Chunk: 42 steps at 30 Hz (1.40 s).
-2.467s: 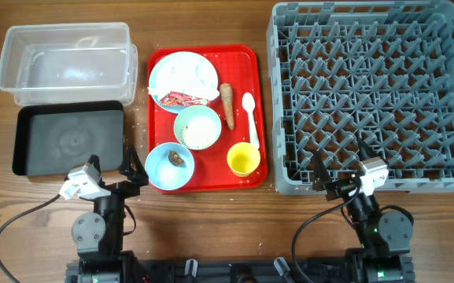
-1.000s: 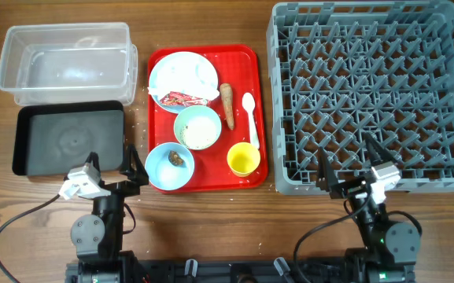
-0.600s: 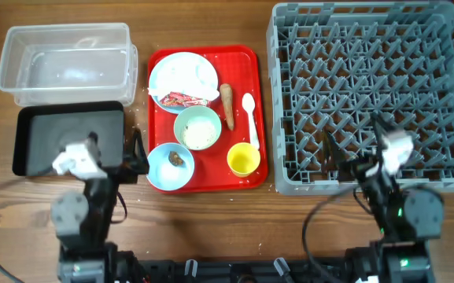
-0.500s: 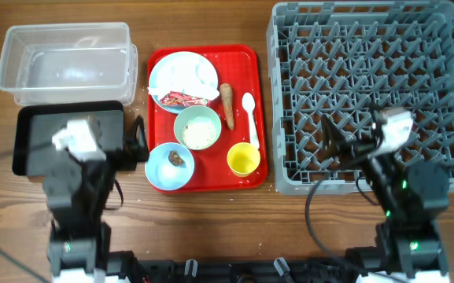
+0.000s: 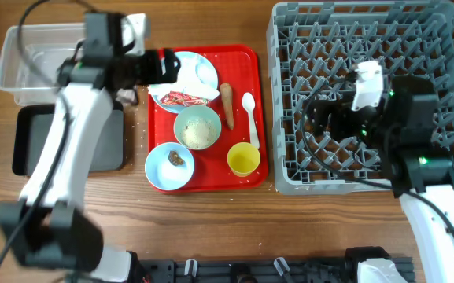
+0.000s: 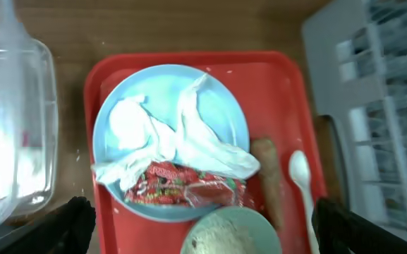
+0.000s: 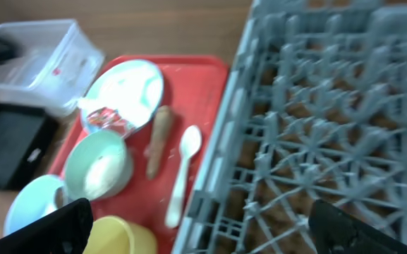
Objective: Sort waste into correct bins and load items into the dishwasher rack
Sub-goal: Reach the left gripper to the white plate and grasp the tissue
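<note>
Left hand (image 6: 204,231) splayed above plate (image 6: 154,88); right hand (image 7: 207,233) splayed, seemingly over rack (image 7: 316,141).

Surface: brown wooden table (image 5: 211,228), grain running left to right. Four items rest directly on it. Far left: a clear plastic tub (image 5: 34,63), with a black tray (image 5: 31,145) immediately in front, edges meeting as seen from overhead. Centre: a flat red serving tray (image 5: 242,55), just beside both. Right: a large grey dishwasher rack (image 5: 329,31), close against the red tray's right edge.
</note>
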Tool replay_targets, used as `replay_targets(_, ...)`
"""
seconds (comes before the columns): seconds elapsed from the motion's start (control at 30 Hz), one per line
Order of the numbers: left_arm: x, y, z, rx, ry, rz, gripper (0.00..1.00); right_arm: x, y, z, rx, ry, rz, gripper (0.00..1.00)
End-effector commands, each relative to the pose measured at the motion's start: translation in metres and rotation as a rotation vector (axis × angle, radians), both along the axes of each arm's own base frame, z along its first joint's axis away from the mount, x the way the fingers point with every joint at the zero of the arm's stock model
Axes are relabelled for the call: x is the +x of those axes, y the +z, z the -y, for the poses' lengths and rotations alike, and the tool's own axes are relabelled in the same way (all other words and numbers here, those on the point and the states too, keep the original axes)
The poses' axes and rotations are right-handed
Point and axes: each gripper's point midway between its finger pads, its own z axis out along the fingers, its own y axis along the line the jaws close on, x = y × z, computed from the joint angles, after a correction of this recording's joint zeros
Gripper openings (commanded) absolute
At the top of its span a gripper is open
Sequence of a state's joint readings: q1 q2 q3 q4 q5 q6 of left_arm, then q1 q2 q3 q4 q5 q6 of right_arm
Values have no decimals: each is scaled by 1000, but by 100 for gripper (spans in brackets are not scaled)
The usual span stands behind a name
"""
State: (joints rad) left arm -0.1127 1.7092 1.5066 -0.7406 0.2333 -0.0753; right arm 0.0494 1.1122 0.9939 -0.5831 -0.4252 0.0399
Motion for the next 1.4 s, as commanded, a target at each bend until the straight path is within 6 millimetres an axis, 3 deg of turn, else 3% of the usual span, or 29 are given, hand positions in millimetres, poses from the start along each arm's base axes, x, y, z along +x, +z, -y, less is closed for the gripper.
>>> replay_targets(0.0, 19, -39, 19, 75, -40, -41, 100, 6, -6, -14, 47, 72, -36, 100)
replay_targets(0.13, 34, -63, 36, 75, -68, -36, 100, 13, -29, -14, 120, -2, -167, 100)
replay_targets(0.27, 43, -78, 38, 74, -68, -33, 100, 14, -41, -14, 125, -13, -215, 100)
replay_targets(0.43, 56, -93, 29, 121, -29, -17, 100, 15, -42, -14, 123, -12, -216, 100)
replay_targets(0.57, 59, -126, 12, 214, 29, -67, 100, 15, -42, -14, 124, -11, -216, 100)
replay_targets(0.83, 63, -170, 22, 223, 8, -103, 100, 15, -42, -14, 124, -12, -216, 100)
replay_targets(1.0, 59, -187, 33, 230, -16, -126, 100, 15, -42, -14, 124, -12, -217, 100)
replay_targets(1.03, 57, -190, 33, 232, -19, -137, 97, 15, -42, -14, 124, -12, -217, 100)
replay_targets(1.1, 54, -194, 32, 235, -20, -149, 79, 15, -42, -14, 125, -13, -218, 100)
replay_targets(1.13, 52, -195, 31, 237, -20, -158, 68, 15, -42, -14, 125, -13, -218, 100)
replay_targets(1.23, 45, -200, 30, 245, -24, -189, 21, 15, -42, -14, 125, -13, -218, 100)
replay_targets(1.27, 44, -200, 29, 246, -24, -194, 11, 15, -42, -14, 125, -13, -218, 100)
replay_targets(1.3, 44, -200, 29, 246, -24, -195, 4, 15, -42, -14, 125, -13, -218, 100)
replay_targets(1.37, 46, -196, 29, 243, -21, -184, 4, 15, -42, -14, 126, -13, -218, 100)
